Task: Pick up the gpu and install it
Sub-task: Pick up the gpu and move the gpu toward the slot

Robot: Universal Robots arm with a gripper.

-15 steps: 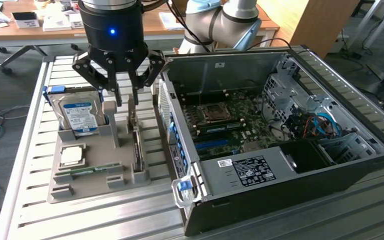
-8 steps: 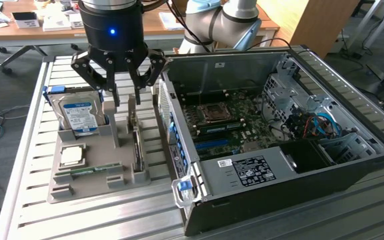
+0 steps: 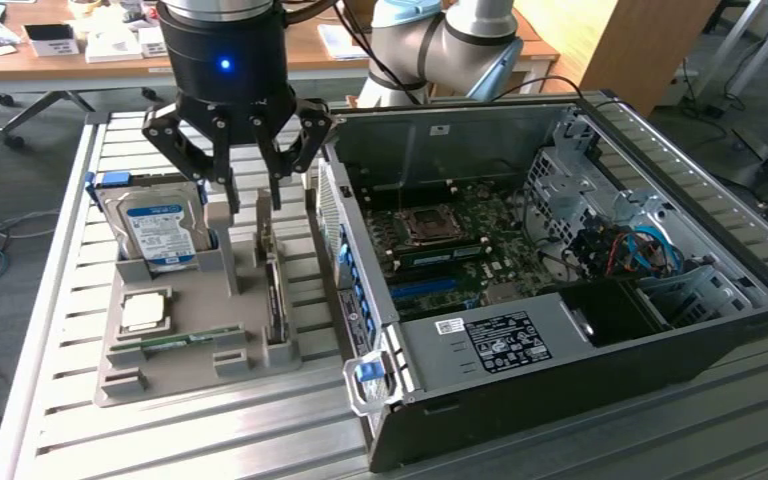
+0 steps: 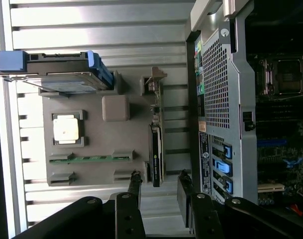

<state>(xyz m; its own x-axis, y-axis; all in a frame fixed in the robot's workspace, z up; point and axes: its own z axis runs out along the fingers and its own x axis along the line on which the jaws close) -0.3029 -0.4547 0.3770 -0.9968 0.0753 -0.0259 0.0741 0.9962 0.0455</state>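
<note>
gpu (image 4: 155, 154), thin dark card, standing on edge

Table (image 3: 197, 440) ribbed bare alu, satin; tray (image 3: 177, 385) matt grey plastic; pc case (image 3: 598, 375) at 3 o'clock black painted metal, perforated steel rear; hard drive (image 3: 160, 232) glossy label; gpu (image 3: 276, 290) bracket bright metal.
</note>
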